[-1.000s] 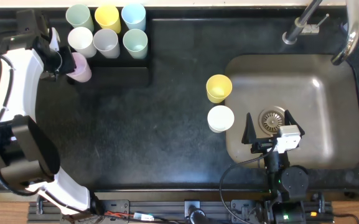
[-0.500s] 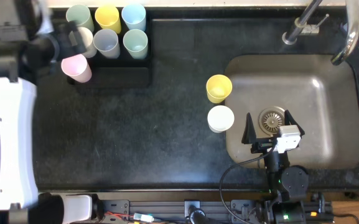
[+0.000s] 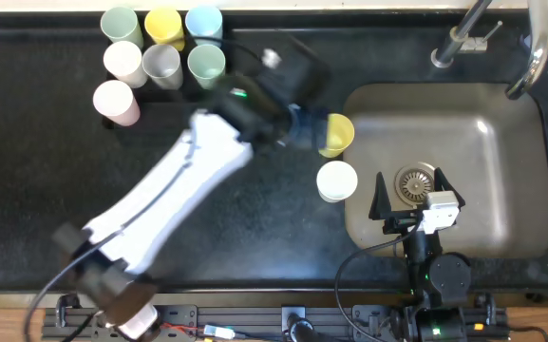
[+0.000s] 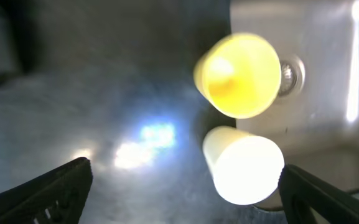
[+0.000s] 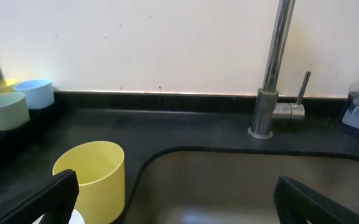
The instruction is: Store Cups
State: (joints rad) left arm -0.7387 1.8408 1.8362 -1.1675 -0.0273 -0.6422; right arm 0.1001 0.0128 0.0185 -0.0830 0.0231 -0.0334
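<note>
- Locate the yellow cup (image 3: 339,135). It stands upright, mouth up, on the tabletop (image 3: 207,237), just beside the sink (image 3: 501,104) rim.
- Note the white cup (image 3: 336,180) just beside it, also at the sink edge. It too stands on end, but you cannot tell which end is up.
- Check the left hand (image 4: 186,165). It is empty, with its fingers spread wide, and it hangs above the tabletop on the rack side of the yellow cup.
- Read the key relation from the left wrist view. Both cups lie ahead of the open fingers, and neither is between them yet. The yellow cup sits closer to the hand than the white one does.
- Expect the approach to need a vertical cup axis between the fingers, with clearance from the neighbouring cup.
- Check the right hand (image 3: 411,195). It is empty and spread wide, high over the sink basin. It stands close to both cups, but the left hand is the one lined up on them.
- Note the destination. The rack (image 3: 198,116) at the far left corner holds six cups, and a pink cup (image 3: 115,101) stands at its left end, well apart from the sink.
</note>
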